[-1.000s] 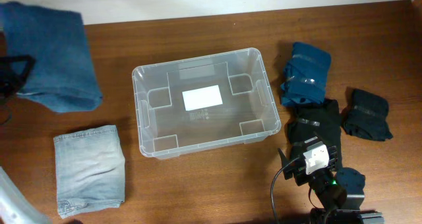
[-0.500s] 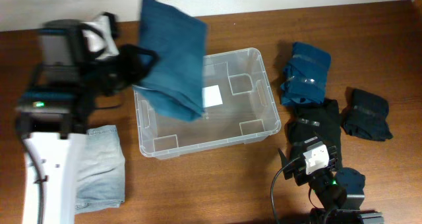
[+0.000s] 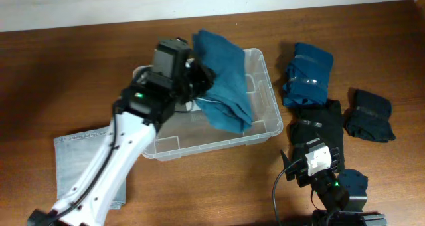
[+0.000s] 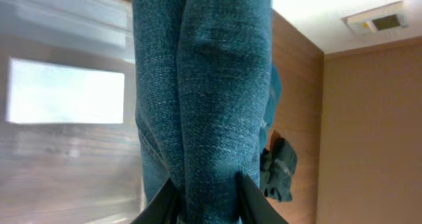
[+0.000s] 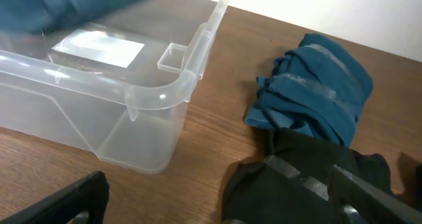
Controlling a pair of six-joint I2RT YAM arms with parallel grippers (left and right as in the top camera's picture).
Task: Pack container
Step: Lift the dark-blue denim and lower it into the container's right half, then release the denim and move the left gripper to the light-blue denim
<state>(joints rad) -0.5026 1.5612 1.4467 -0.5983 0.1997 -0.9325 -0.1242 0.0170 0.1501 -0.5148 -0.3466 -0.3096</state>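
Observation:
The clear plastic container stands at the table's middle; its white label shows in the left wrist view, and its corner in the right wrist view. My left gripper is shut on folded blue jeans, holding them above the container's right half. The jeans fill the left wrist view between the fingers. My right gripper is open and empty, low over the table at the front right, beside a black garment.
Light blue jeans lie at the front left, partly under my left arm. A teal garment, a black garment and a dark garment lie right of the container.
My left arm has swung right with the blue jeans, from over the container's left rim to over its right half. The right arm has not moved.

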